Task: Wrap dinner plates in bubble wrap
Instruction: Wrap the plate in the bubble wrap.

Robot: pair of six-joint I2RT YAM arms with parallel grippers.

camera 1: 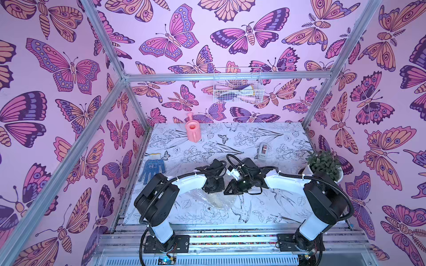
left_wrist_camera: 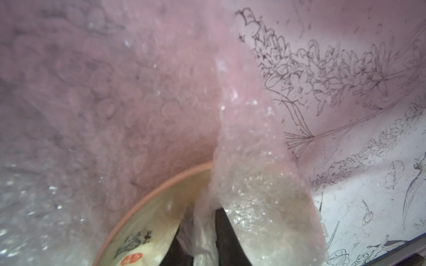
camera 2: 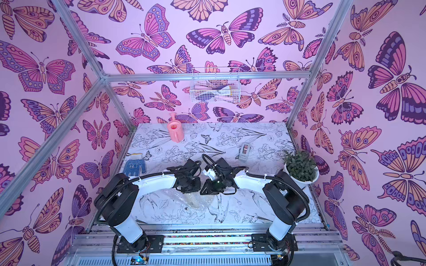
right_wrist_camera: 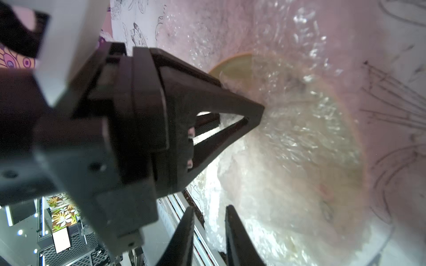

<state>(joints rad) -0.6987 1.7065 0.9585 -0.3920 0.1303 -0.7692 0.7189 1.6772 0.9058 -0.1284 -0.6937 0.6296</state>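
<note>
The bubble wrap lies crumpled near the table's front middle in both top views. The cream dinner plate rests on it, with a bare rim showing and the remainder blurred under wrap. A raised fold of bubble wrap drapes over the plate, and my left gripper is shut on that fold. Seen from the right wrist, the left gripper's fingertips press into the wrap over the plate. My right gripper hovers beside the wrap's near edge, slightly open with nothing between its fingers.
A pink watering can stands at the back. A grey tape dispenser sits behind the right arm. At the left edge lies a blue glove. A potted plant stands at the right. A wire basket hangs on the back wall.
</note>
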